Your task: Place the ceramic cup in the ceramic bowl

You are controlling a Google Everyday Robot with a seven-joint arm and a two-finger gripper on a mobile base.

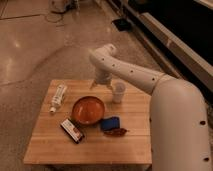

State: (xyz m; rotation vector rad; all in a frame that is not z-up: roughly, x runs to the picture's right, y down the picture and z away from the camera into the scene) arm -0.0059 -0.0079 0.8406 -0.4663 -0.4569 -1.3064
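Observation:
The ceramic cup (119,92) is small, white and upright on the wooden table (50,142), right of the ceramic bowl. The ceramic bowl (88,110) is round, shallow and orange-brown, at the table's middle, and looks empty. My gripper (102,85) hangs from the white arm (135,75) over the table's far edge, just left of the cup and behind the bowl. It holds nothing that I can see.
A clear plastic bottle with a white label (58,97) lies at the table's left. A flat dark snack packet (72,130) lies in front of the bowl. A blue object (109,123) and a reddish-brown bag (117,132) lie at front right. Shiny floor surrounds the table.

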